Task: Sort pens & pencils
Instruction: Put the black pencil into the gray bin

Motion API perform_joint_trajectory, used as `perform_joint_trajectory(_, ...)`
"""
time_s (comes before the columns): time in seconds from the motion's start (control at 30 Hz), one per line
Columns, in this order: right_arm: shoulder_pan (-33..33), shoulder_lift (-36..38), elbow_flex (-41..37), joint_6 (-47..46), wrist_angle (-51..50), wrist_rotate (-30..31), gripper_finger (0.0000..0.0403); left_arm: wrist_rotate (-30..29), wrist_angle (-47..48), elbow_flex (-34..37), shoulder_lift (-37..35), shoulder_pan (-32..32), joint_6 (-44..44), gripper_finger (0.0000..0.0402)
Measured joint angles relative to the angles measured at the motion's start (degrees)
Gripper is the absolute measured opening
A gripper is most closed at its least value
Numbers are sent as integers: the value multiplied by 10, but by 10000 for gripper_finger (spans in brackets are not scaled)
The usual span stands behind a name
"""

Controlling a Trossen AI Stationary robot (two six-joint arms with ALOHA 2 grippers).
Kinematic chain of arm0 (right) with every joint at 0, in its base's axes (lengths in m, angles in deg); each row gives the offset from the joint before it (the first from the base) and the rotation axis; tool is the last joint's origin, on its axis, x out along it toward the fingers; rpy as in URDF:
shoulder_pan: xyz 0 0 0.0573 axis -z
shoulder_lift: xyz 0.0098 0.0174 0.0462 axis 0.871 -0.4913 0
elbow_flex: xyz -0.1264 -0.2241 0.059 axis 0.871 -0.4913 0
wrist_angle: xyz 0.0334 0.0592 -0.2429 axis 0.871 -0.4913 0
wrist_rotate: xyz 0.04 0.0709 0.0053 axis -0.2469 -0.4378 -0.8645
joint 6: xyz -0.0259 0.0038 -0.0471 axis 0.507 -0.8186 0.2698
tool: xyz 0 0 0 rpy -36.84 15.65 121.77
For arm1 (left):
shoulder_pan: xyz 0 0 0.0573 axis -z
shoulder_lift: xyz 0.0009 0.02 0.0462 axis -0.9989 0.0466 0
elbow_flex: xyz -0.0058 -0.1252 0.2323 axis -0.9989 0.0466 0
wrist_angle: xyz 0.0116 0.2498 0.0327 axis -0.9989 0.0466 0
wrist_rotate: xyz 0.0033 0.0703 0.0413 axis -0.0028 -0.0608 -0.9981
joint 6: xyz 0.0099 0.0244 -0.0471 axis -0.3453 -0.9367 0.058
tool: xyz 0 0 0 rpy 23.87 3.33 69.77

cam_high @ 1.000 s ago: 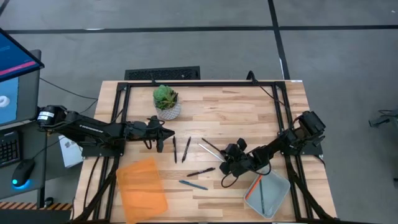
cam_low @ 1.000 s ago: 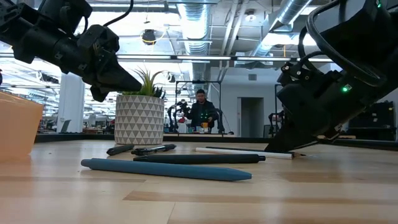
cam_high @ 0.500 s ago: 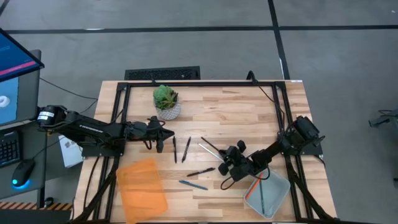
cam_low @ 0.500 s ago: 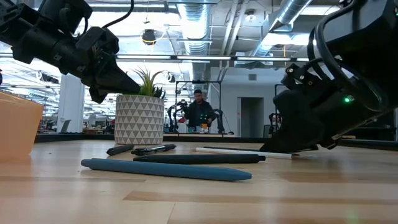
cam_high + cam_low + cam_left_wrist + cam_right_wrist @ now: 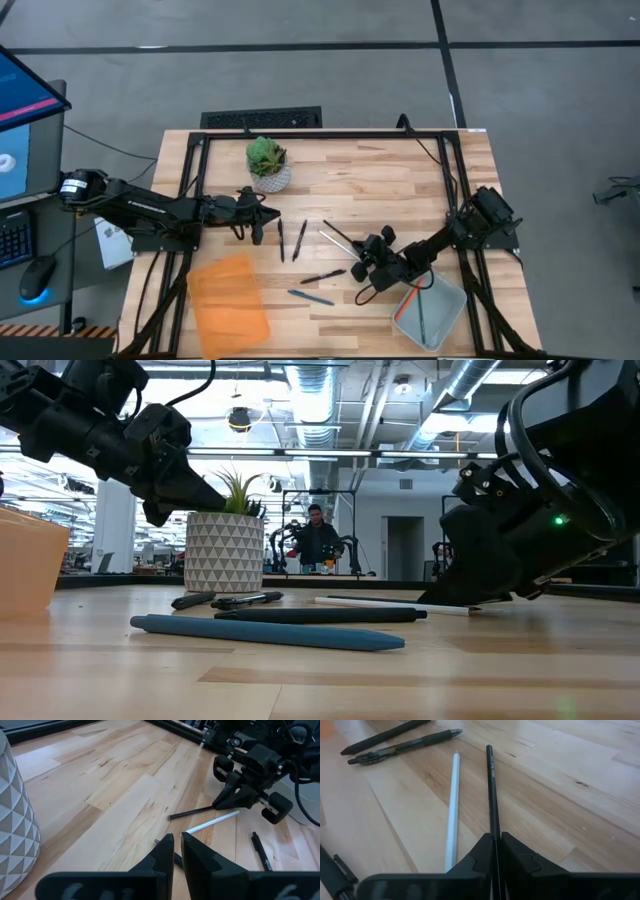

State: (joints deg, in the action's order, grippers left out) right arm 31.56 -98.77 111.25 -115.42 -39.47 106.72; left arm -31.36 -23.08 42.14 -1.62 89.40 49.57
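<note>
A thin black stick (image 5: 491,790) lies on the wood beside a white pencil (image 5: 452,805), right of the table's middle. My right gripper (image 5: 362,256) is shut on the black stick's near-right end. Two black pens (image 5: 291,238) lie side by side at mid-table, a third black pen (image 5: 323,276) and a blue pen (image 5: 310,297) lie nearer the front edge, all flat on the wood. My left gripper (image 5: 262,226) hangs shut above the table left of the two pens, holding nothing. My right gripper pinches the black stick between its two fingers at the stick's end (image 5: 495,851) nearest the arm. The fingers come slanting down from the table's right side and lie along the stick. The stick runs out ahead of them, flat on the table.
A grey tray holding an orange stick and a dark green one sits at the front right, under the right arm. An orange bin (image 5: 228,296) stands at the front left. A potted plant (image 5: 268,165) stands far left of centre. A black frame edges the table.
My right gripper has sunk toward the table and tipped further down over the black stick's end, then kept still. The pens and pencils lie where they were.
</note>
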Motion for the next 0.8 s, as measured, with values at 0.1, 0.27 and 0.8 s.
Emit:
perform_joint_trajectory(0.1, 0, 0, 0, -1, 3, 1, 36, 0, 0, 0, 0, 0, 0, 25)
perform_joint_trajectory(0.27, 0, 0, 0, -1, 5, 1, 36, 0, 7, 0, 0, 0, 0, 25)
perform_joint_trajectory(0.8, 6, 45, -3, 46, 4, -10, 39, -1, 12, 0, 0, 0, 0, 25)
